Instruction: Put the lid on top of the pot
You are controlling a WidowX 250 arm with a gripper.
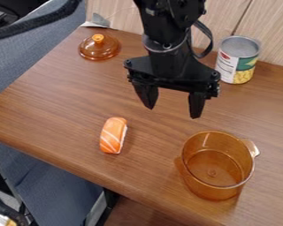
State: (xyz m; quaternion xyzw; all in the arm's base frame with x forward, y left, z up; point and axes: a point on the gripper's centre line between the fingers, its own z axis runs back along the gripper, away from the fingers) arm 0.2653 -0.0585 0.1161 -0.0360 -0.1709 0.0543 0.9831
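The black gripper [173, 113] hangs over the middle of the table, open, with nothing between its fingers. An amber see-through lid [100, 47] with an orange knob lies near the table's back left corner, to the left of the gripper and farther back. Nearer the front edge on the right stands the amber see-through pot [215, 187], its top uncovered and a small handle on either side. The pot is in front of the gripper and to its right; the two are apart.
A toy salmon sushi piece [113, 135] lies left of the pot, near the front edge. At the back right a can [237, 60] stands close to the wooden wall. The wooden table [61, 101] ends along a slanting front-left edge, with grey fabric beyond it.
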